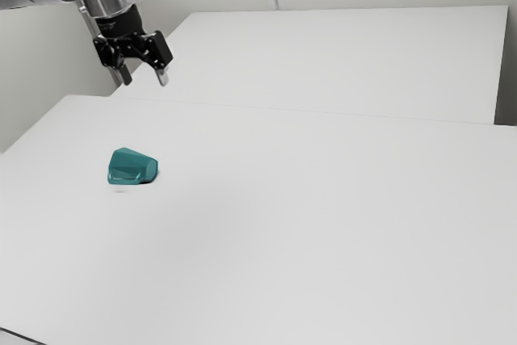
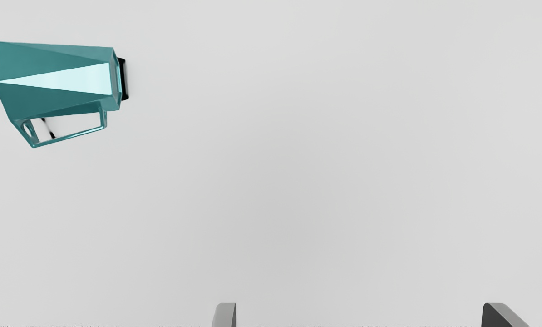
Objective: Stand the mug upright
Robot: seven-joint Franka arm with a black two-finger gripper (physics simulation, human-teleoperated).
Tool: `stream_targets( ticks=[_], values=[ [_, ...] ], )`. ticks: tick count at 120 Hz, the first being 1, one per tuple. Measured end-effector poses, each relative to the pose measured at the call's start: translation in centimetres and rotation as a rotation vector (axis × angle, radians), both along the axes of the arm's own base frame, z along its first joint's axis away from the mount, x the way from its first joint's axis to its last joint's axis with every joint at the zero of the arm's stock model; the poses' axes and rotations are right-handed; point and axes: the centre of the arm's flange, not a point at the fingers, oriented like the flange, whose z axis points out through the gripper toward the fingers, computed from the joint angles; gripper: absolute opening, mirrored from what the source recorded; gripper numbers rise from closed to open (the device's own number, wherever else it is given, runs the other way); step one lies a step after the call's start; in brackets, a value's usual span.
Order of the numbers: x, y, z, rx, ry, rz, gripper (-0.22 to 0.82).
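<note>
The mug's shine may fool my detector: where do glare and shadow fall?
Wrist view: a pale wedge of glare along the mug, and a hard-edged black patch, probably shadow, beside its narrow end; exterior view: darker teal facets, with a thin shadow underneath.

A faceted teal mug (image 2: pixel 55 77) lies on its side on a pale bench (image 2: pixel 298 159), handle (image 2: pixel 71 137) out — well apart from the tool (image 2: pixel 358 313), whose two fingers stand spread, nothing between them.

Mug (image 2: pixel 48 106) is teal, one facet near-white; handle (image 2: pixel 69 137) is matching teal. Tabletop (image 1: pixel 283 240) is plain light grey. Claw (image 1: pixel 145 81) is black, its fingertips partly grey.
</note>
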Motion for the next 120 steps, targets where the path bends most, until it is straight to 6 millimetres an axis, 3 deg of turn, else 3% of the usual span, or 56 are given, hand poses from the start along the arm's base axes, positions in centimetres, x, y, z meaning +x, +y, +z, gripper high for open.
stream_targets(
  ticks=[69,108,120],
  values=[
    [-0.7,2.5,0.3,-0.005,0.010,0.037,0.59],
    [-0.1,6.0,-0.9,-0.006,0.017,0.011,0.59],
    [0.3,8.6,-1.8,-0.008,0.027,0.026,0.59]
  ],
)
